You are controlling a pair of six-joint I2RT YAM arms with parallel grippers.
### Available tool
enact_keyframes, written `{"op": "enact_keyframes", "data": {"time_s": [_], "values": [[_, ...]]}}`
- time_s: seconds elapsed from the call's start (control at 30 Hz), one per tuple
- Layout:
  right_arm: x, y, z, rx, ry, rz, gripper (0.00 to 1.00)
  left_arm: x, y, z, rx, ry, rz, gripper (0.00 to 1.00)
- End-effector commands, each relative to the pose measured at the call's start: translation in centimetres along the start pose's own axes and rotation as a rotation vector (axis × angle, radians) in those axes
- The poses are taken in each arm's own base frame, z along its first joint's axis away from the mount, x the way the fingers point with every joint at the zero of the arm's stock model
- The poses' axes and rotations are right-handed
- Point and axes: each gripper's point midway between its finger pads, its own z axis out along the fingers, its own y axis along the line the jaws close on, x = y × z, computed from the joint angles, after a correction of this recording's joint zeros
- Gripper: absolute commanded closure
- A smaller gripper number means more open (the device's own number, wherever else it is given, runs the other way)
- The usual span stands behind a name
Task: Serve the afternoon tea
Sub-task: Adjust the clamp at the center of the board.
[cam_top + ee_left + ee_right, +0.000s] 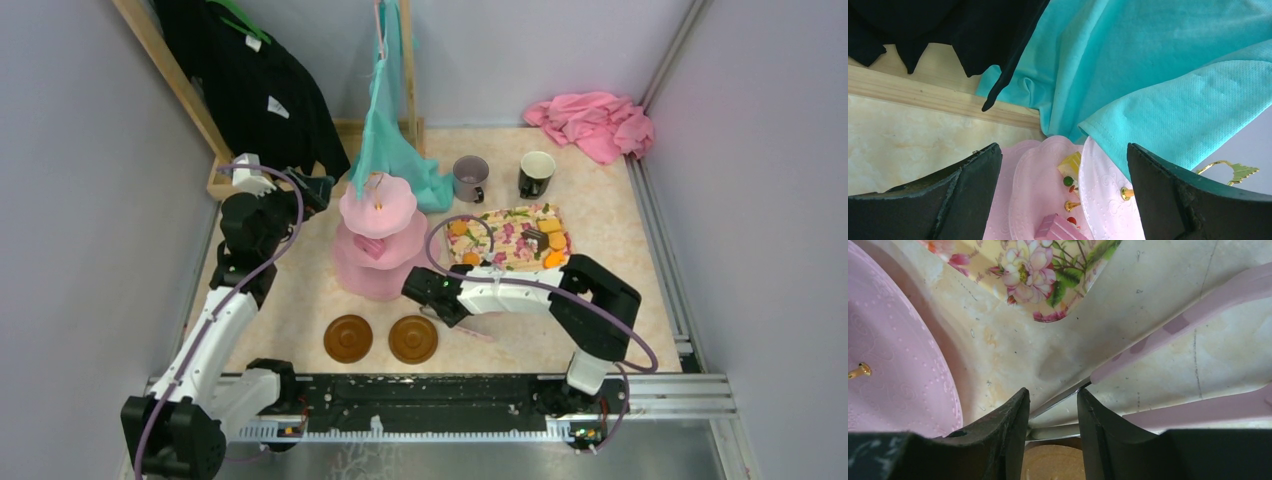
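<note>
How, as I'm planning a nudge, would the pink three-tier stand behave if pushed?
The pink stand looks tall with a narrow top tier, so probably tippy if pushed high. Its wide base likely slides; cakes on it may shift.

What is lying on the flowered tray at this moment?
Small orange cakes sit near the ends of the flowered tray, with one dark piece among them. The right arm covers the tray's near edge, so anything there is hidden.
</note>
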Motion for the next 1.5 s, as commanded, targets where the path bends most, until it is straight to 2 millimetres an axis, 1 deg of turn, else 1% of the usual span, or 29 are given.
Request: {"op": "enact_keyframes", "data": {"time_s": [0.0,0.07,0.2,0.3,0.47,0.57,0.67,0.7,0.9,1.0,1.1,1.2,1.33,1.4,1.47], "values": [[0.5,1.2,0.6,-0.009,0.04,0.022,0.61,-0.1,-0.1,0.2,0.02,-0.009,-0.006,0.01],[0.6,1.0,1.0,0.005,0.047,0.02,0.64,-0.1,0.0,0.3,0.019,-0.008,-0.008,0.01],[0.9,0.3,1.4,0.024,0.077,0.018,0.77,-0.2,0.2,0.4,0.014,-0.005,-0.008,0.01],[1.1,-0.4,1.6,0.033,0.092,0.009,0.83,-0.3,0.3,0.5,0.015,-0.002,-0.012,0.01],[1.1,-1.1,1.4,0.045,0.102,-0.009,0.96,-0.3,0.5,0.6,0.015,-0.002,-0.019,0.01],[0.7,-1.2,1.0,0.038,0.101,-0.007,1.0,-0.5,0.5,0.5,0.016,-0.007,-0.018,0.01],[0.2,-1.2,0.8,0.028,0.091,0.002,1.0,-0.6,0.6,0.5,0.013,-0.013,-0.016,0.01],[-0.2,-0.7,0.0,0.002,0.094,0.016,1.0,-0.6,0.6,0.5,0.012,-0.01,-0.017,0.01],[-1.7,0.5,-2.0,-0.065,0.065,0.059,1.0,-0.4,0.6,0.7,0.022,-0.004,-0.022,0.01],[-2.4,1.3,-3.3,-0.102,0.042,0.064,1.0,-0.4,0.7,0.7,0.023,-0.001,-0.027,0.01],[-2.9,1.7,-4.2,-0.127,0.024,0.048,1.0,-0.4,0.8,0.7,0.021,-0.003,-0.025,0.01],[-3.6,1.8,-4.8,-0.165,-0.006,-0.011,1.0,-0.5,0.8,0.8,0.02,-0.006,-0.022,0.01],[-4.6,2.3,-5.6,-0.254,-0.042,-0.167,1.0,-0.6,0.8,0.8,0.024,-0.008,-0.021,0.01],[-4.9,2.3,-5.9,-0.305,-0.063,-0.311,1.0,-0.8,0.9,0.7,0.022,-0.011,-0.021,0.01],[-4.8,2.7,-6.5,-0.38,-0.068,-0.455,1.0,-0.9,0.9,0.7,0.021,-0.014,-0.02,0.01]]}}
